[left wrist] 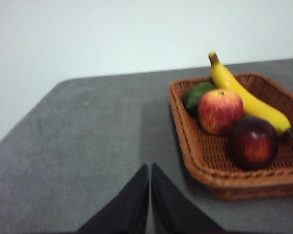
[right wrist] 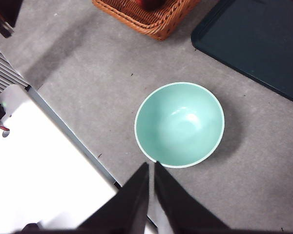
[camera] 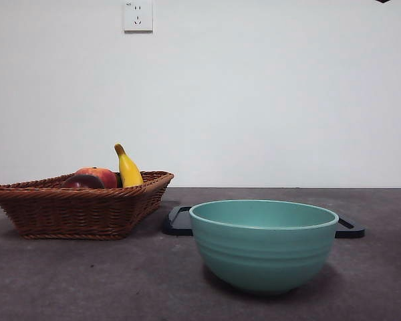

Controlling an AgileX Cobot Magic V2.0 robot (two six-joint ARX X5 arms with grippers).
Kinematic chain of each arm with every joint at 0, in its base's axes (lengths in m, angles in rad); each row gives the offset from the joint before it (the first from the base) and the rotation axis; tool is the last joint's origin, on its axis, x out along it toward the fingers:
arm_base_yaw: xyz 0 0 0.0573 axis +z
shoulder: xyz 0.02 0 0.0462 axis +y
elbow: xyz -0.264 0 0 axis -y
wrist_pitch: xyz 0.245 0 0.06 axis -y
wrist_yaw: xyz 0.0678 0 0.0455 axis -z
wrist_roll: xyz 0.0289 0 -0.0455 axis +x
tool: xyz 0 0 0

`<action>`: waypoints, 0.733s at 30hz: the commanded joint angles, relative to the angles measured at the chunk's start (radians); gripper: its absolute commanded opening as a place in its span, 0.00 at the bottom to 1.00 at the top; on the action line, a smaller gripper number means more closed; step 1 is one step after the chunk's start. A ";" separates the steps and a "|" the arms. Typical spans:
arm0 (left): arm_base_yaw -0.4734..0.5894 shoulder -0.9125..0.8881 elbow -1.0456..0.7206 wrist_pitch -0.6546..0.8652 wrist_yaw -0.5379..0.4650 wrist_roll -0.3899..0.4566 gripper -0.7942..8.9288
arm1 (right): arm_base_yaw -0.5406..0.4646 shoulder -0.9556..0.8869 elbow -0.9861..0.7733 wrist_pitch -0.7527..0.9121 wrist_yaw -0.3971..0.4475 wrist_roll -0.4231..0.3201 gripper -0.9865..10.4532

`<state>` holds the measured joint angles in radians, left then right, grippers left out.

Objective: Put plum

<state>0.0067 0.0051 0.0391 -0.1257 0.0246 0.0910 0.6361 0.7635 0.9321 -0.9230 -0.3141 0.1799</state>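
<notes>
The plum [left wrist: 253, 142] lies in the wicker basket [left wrist: 195, 163], close to the basket's near rim as the left wrist camera sees it, with the red-orange apple [left wrist: 220, 111] just beside it, the banana [left wrist: 246, 99] along the far side and touching or nearly touching it, and a green fruit [left wrist: 196, 96], probably an avocado, tucked behind the apple. From the front the plum [camera: 82, 181] barely clears the basket's [camera: 80, 210] woven rim, next to the apple [camera: 101, 175] and banana [camera: 127, 167]. The left gripper [left wrist: 150, 195] hangs above bare tabletop [left wrist: 88, 146] beside the basket, its jaws pressed together and holding nothing. The right gripper [right wrist: 151, 192] hovers over the turquoise bowl [right wrist: 179, 124], jaws likewise together and empty; the bowl [camera: 263, 244] stands empty near the table's front edge, with a dark tray [right wrist: 256, 41] behind it. Nothing has been grasped, so the job looks unstarted, and the bowl seems the likely destination, though the tray is possible. The risks I would expect: the plum is glossy and round, so jaws closing off-centre could squirt it away across the basket; the apple sits so close that one jaw may land on it or nudge it, or the wrong fruit gets taken; and a descent near the rim could catch the wicker and drag the basket.
</notes>
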 commanded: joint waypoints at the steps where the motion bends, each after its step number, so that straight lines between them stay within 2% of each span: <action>1: 0.003 -0.002 -0.009 0.012 -0.003 -0.006 0.09 | 0.010 0.006 0.016 0.010 0.000 -0.008 0.09; 10: 0.003 -0.002 -0.028 -0.063 -0.003 -0.006 0.09 | 0.010 0.006 0.016 0.010 0.000 -0.008 0.09; 22: 0.002 -0.002 -0.028 -0.063 -0.003 -0.015 0.09 | 0.010 0.006 0.016 0.010 0.000 -0.008 0.09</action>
<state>0.0067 0.0051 0.0322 -0.1814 0.0242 0.0864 0.6361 0.7635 0.9321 -0.9230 -0.3141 0.1799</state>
